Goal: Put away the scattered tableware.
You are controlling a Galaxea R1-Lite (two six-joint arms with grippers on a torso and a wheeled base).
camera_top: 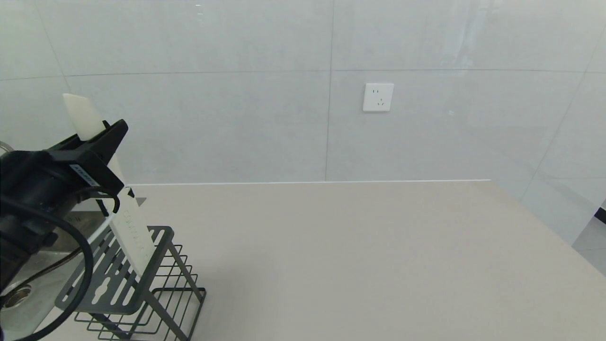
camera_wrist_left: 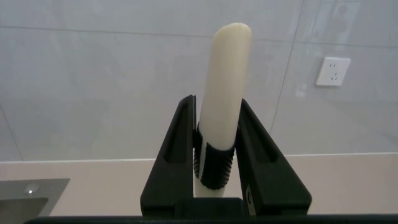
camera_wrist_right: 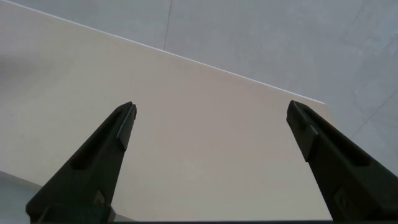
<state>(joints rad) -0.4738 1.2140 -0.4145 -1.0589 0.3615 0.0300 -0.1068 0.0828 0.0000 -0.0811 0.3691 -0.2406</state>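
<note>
Head view: left end effector (camera_top: 107, 136) pinches white utensil (camera_top: 135, 234) mid-length, lower end at rack (camera_top: 158, 289).

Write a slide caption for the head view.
Left gripper holds a white utensil tilted over the dark wire rack beside the sink, on a beige counter.

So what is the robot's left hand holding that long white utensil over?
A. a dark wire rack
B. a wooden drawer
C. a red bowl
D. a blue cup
A: the left hand grips the white utensil with its lower end at the dark wire rack beside the sink.
</note>
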